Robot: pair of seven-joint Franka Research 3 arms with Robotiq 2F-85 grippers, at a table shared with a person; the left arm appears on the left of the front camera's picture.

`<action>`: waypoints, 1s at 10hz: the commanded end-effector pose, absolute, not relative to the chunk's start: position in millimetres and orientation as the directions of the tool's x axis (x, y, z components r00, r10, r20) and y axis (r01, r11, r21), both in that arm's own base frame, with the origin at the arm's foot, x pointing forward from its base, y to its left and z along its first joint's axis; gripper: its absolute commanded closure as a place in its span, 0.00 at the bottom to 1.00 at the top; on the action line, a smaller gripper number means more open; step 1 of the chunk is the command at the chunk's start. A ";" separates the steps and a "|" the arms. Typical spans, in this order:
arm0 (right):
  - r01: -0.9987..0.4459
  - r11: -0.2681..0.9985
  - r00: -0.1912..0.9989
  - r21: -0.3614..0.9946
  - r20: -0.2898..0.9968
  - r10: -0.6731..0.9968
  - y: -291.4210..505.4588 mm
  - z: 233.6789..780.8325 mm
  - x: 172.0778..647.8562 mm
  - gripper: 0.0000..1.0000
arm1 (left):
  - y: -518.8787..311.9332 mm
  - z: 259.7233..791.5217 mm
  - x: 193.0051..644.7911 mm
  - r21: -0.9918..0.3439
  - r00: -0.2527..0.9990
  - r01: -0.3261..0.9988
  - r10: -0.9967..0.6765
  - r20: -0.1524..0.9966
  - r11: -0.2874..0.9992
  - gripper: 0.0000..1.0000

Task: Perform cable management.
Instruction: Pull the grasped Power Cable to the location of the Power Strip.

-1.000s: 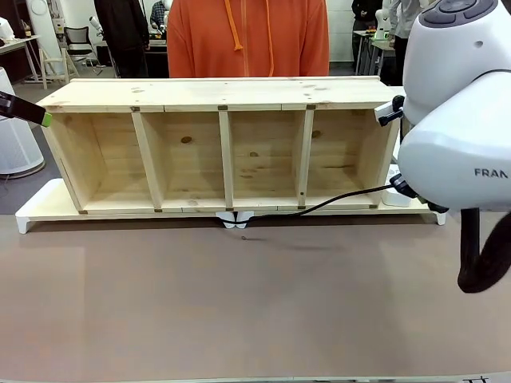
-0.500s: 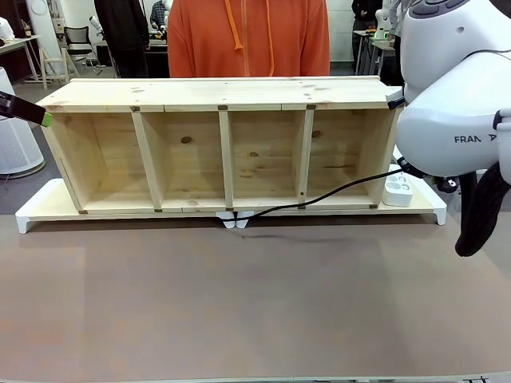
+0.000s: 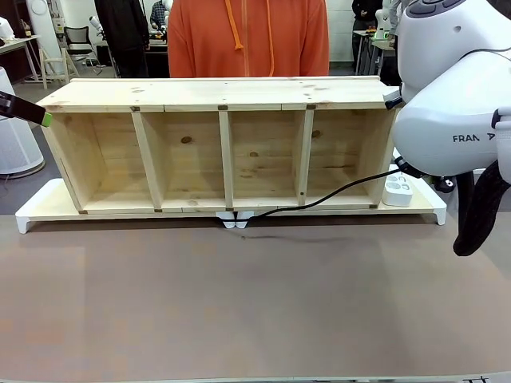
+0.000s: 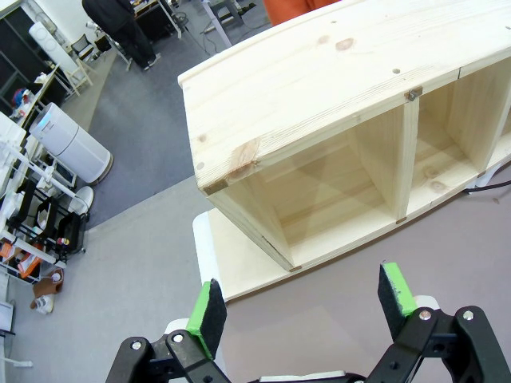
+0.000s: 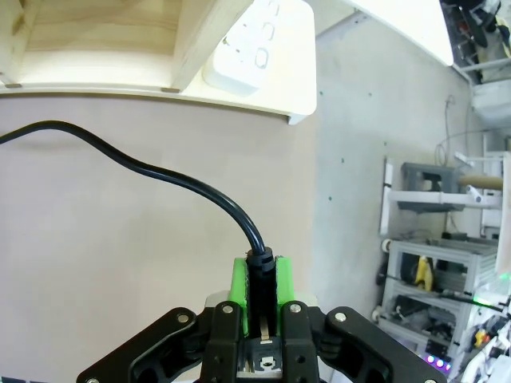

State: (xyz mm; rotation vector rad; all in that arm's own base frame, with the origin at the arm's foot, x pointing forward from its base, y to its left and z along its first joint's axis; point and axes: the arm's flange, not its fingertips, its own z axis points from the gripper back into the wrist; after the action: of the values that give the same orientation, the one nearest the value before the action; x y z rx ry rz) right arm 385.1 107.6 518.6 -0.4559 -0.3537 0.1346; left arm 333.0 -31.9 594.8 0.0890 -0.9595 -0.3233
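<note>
The cable (image 3: 335,194) is a thin black cord running from a white clip (image 3: 236,220) at the shelf's front edge, rightward and up behind my right arm (image 3: 455,96). In the right wrist view the cable (image 5: 160,171) arcs over the brown table into my right gripper (image 5: 259,279), which is shut on its black plug (image 5: 261,267). My left gripper (image 4: 302,307) hovers open and holding nothing above the shelf's left end; one of its fingers (image 3: 24,109) shows at the far left.
A long wooden shelf (image 3: 223,96) with several open compartments lies on a white base (image 3: 36,209). A white power strip (image 3: 398,190) sits at its right end. A person in an orange hoodie (image 3: 247,36) stands behind it.
My right arm has shifted slightly, uncovering the power strip. The left gripper has stayed put.
</note>
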 end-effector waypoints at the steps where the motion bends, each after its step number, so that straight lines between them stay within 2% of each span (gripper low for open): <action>1: -0.048 0.890 0.930 -0.453 0.304 0.205 107.5 518.6 385.1 0.84 | -32.8 594.5 334.1 0.221 0.525 0.229 -0.312 0.792 0.948 0.00; 2: -0.012 0.941 0.932 -0.339 0.337 0.133 88.8 520.9 390.1 0.84 | -32.8 594.5 334.1 0.221 0.525 0.229 -0.312 0.792 0.948 0.00; 3: 0.039 0.956 0.932 -0.291 0.355 0.070 67.7 523.7 393.2 0.84 | -32.8 594.5 334.1 0.221 0.525 0.229 -0.312 0.792 0.948 0.00; 8: 0.191 0.961 0.901 -0.198 0.423 -0.092 2.8 536.2 421.1 0.84 | -32.8 594.5 334.1 0.221 0.525 0.229 -0.312 0.792 0.948 0.00; 10: 0.205 0.965 0.873 -0.161 0.476 -0.106 -14.0 539.8 440.5 0.84 | -32.8 594.5 334.1 0.221 0.525 0.229 -0.312 0.792 0.948 0.00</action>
State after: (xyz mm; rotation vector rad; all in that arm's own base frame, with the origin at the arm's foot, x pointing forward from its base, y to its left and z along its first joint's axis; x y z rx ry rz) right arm 424.3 -1.4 535.3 -0.2283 -0.4447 -0.1504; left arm 333.0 -31.8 594.8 0.0889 -0.9596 -0.3233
